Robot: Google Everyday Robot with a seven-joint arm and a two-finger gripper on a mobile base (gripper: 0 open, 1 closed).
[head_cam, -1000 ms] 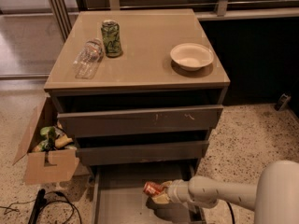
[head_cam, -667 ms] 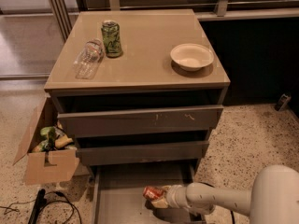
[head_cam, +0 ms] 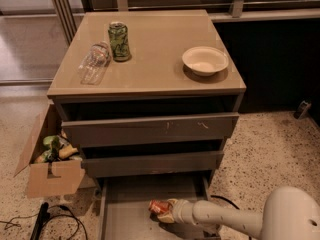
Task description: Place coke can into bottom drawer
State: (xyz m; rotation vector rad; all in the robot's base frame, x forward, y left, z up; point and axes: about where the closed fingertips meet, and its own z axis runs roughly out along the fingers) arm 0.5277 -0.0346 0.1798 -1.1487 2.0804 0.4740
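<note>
The scene was a speckled floor [head_cam: 270,149] with a grey-brown cabinet [head_cam: 160,76] at its centre and a railing along the far side. On the cabinet top, a green patterned can [head_cam: 119,41] stood upright at the far left. A clear plastic bottle [head_cam: 95,62] lay on its side just left of it. A white bowl [head_cam: 205,60] sat well apart on the right.

The two upper drawers [head_cam: 150,129] stood slightly ajar, their flat fronts overhanging the space below. The bottom drawer [head_cam: 125,211] was pulled out towards the near side, exposing its flat grey interior.

The arm [head_cam: 225,218] entered from the near right and reached left, low over the bottom drawer. The gripper [head_cam: 169,212] was inside the drawer's outline, below the middle drawer front. Its fingers were pinched on the right end of the coke can [head_cam: 157,206]. The coke can lay roughly horizontal over the right half of the drawer interior; contact with the drawer could not be determined.

An open cardboard box [head_cam: 52,176] of assorted items stood on the floor against the cabinet's left side, near the drawer's left edge. Black cables [head_cam: 40,224] lay on the floor near that box
</note>
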